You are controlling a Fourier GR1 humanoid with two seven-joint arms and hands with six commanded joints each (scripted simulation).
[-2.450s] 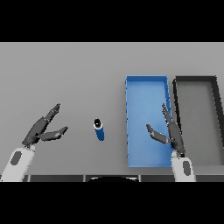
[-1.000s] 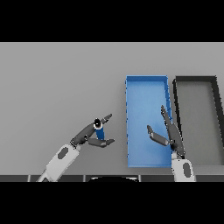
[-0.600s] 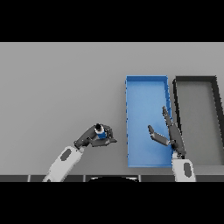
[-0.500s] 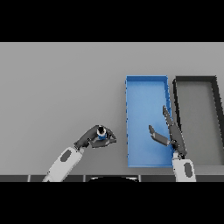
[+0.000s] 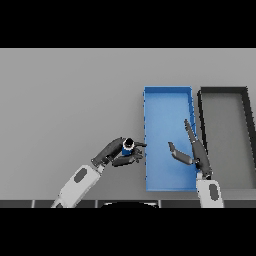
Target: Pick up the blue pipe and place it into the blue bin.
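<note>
Left robot hand (image 5: 114, 154) grasping blue pipe (image 5: 128, 146) just left of blue bin (image 5: 168, 91); right robot hand (image 5: 192, 152) released over bin.

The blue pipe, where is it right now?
In the head view, the blue pipe sits in the left robot hand, just left of the blue bin.

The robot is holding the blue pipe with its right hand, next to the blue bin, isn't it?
Not quite. The head view shows the left hand curled round the blue pipe, just beside the blue bin. The right hand is open over the bin, holding nothing.
</note>
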